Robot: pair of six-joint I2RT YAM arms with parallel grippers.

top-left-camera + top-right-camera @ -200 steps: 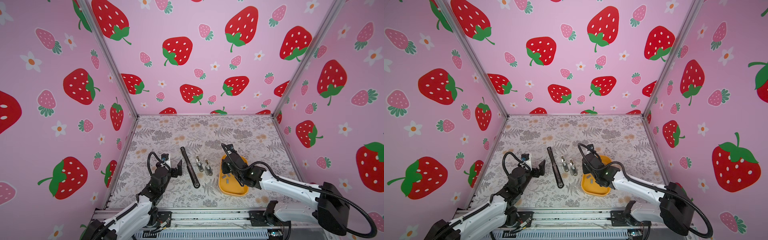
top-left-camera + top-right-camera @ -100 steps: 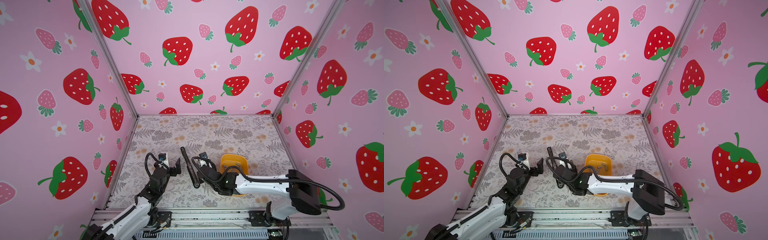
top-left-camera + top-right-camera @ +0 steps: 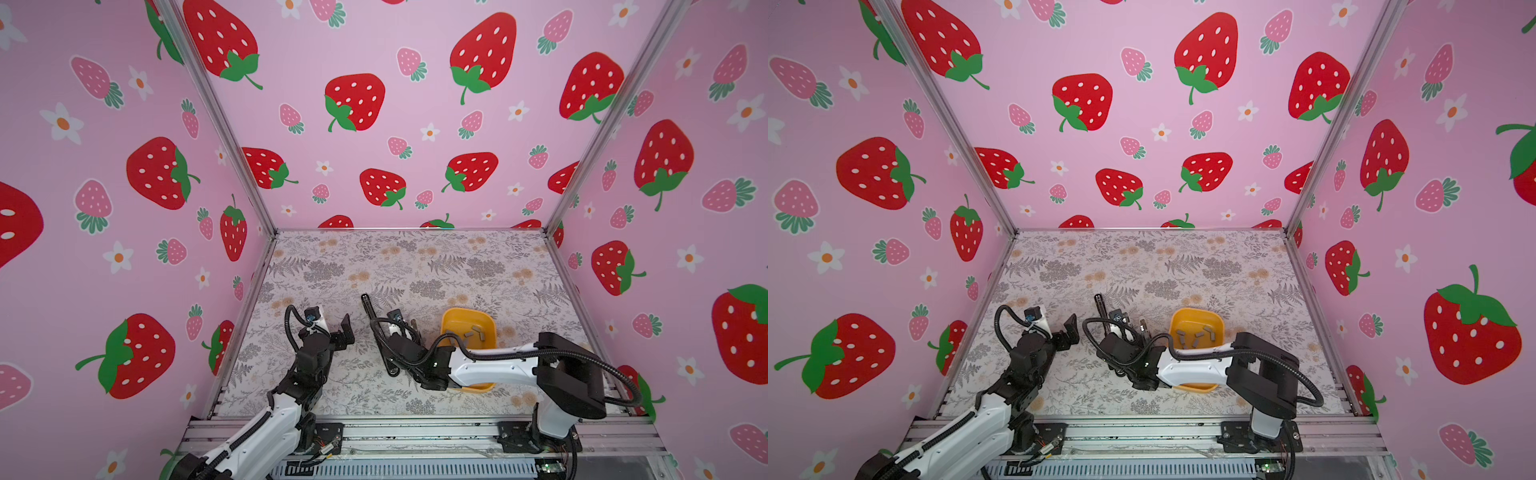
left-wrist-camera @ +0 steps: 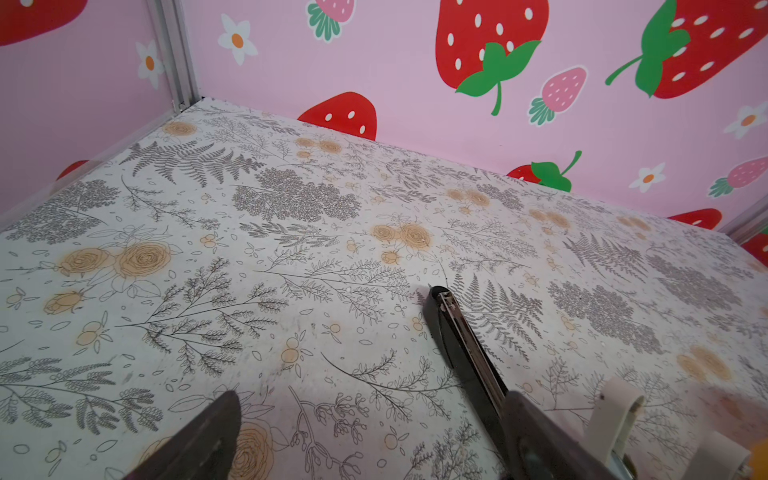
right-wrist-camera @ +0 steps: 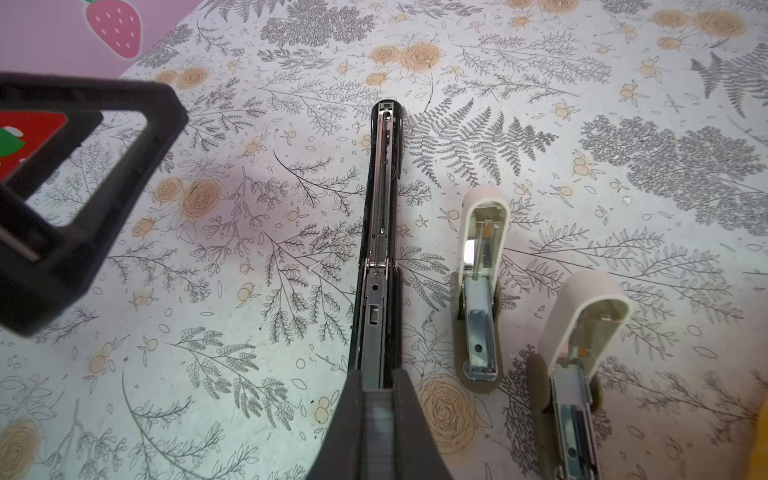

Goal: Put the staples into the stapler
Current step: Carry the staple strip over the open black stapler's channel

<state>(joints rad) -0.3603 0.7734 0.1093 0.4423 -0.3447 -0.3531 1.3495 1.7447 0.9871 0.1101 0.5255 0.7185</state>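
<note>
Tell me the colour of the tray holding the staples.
The tray is yellow-orange, clearest in a top view.

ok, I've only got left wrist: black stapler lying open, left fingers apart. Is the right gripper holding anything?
Observer: Yes, the right gripper is shut on a staple strip, in line with the black stapler channel.
Operator: Cream thing at my frame edge?
Observer: One of two cream staplers, both lying open beside the black one.
Operator: Spare staples?
Observer: Several loose strips in a yellow tray, right of the staplers in both top views.
</note>
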